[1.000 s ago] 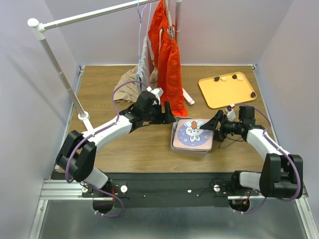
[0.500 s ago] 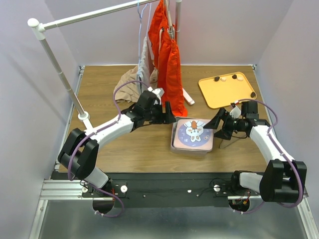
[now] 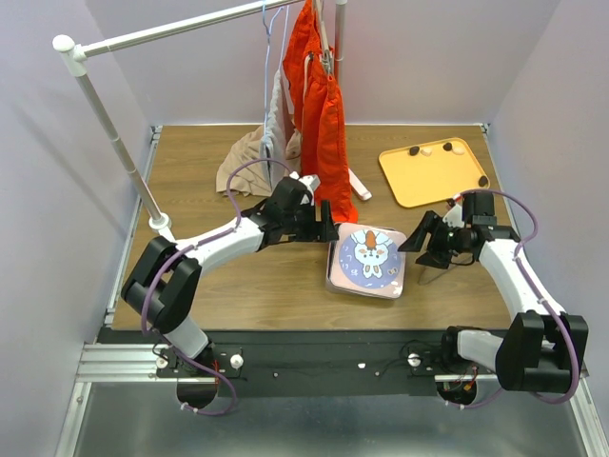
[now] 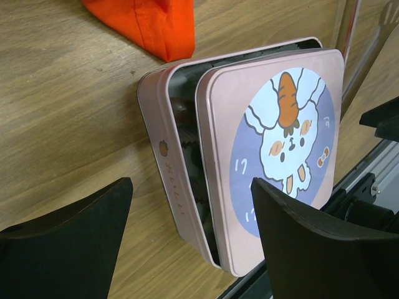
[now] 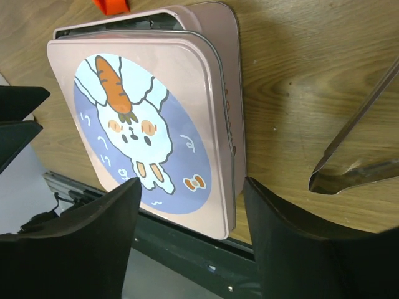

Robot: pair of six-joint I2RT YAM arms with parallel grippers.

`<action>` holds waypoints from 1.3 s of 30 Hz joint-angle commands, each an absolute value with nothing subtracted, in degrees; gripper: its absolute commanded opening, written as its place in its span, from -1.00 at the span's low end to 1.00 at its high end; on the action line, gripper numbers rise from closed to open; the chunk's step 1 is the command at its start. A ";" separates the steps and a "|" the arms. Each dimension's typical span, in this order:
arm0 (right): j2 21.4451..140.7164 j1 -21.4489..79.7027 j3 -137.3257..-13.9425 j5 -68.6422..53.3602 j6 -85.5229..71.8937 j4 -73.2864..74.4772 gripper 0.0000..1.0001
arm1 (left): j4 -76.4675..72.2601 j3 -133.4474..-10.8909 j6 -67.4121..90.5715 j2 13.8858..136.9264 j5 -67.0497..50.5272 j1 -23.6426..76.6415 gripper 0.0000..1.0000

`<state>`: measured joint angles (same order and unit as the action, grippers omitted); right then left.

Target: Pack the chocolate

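**Left arm.** It reaches from its base across the brown wooden desk (image 3: 276,286) with the elbow bent. The left hand (image 3: 324,221) hangs at the far-left corner of the tin, fingers spread wide and holding nothing.

**Right arm.** It folds inward from the right side. The right hand (image 3: 425,243) is just beside the tin's right edge without touching it. Its fingers are also parted and empty.

**Container.** A square pink metal tin (image 3: 366,262) sits at mid-desk. Its lid (image 4: 274,156) lies askew on top, leaving a dark gap whose contents I cannot make out.

**Markings.**
- The lid shows a white rabbit with a carrot on its head, on a violet-blue disc.
- Small white marks surround the rabbit, but none reads as words.
- The tin's side wall bears a small carrot emblem (image 4: 164,148) and embossed characters too small to read. Only the left wrist view shows these.

**Chocolate.** A few small pieces of chocolate (image 3: 414,150), some dark and some pale, lie on an orange plastic tray (image 3: 438,176) at the far right, well apart from the tin. Only the top view shows them.

**Other items.**
- Metal tongs (image 5: 355,156) lie on the desk right of the tin, clearest in the right wrist view.
- An orange garment (image 3: 324,105) hangs from a white rail (image 3: 171,33).
- A beige cloth (image 3: 243,157) lies behind them.
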<state>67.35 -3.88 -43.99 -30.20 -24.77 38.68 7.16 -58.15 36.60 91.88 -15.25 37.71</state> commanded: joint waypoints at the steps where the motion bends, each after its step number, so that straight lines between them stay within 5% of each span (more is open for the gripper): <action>1: 67.15 -4.31 -43.33 -29.18 -24.17 39.38 0.44 | 6.15 -60.29 35.68 93.08 -16.35 38.76 0.73; 7: 68.46 -4.31 -42.80 -29.62 -24.26 37.62 0.22 | 5.89 -60.29 35.33 93.34 -16.61 39.11 0.73; 14: 69.96 -4.31 -41.93 -30.14 -23.91 36.48 0.39 | 5.28 -60.03 33.23 93.60 -18.98 39.81 0.81; 23: 70.58 -4.22 -40.96 -32.34 -24.43 34.81 0.37 | 2.29 -59.77 31.90 95.01 -22.41 40.52 0.97; 32: 71.28 -4.22 -40.60 -34.10 -25.31 33.31 -0.09 | 0.79 -59.77 31.82 96.77 -24.17 40.61 0.97; 39: 72.16 -4.22 -40.96 -34.63 -25.66 32.52 -0.21 | 0.79 -60.29 31.73 97.47 -24.43 40.69 0.96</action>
<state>71.37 -3.86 -41.06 -33.10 -25.41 34.00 2.22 -58.83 32.75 96.77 -22.81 40.25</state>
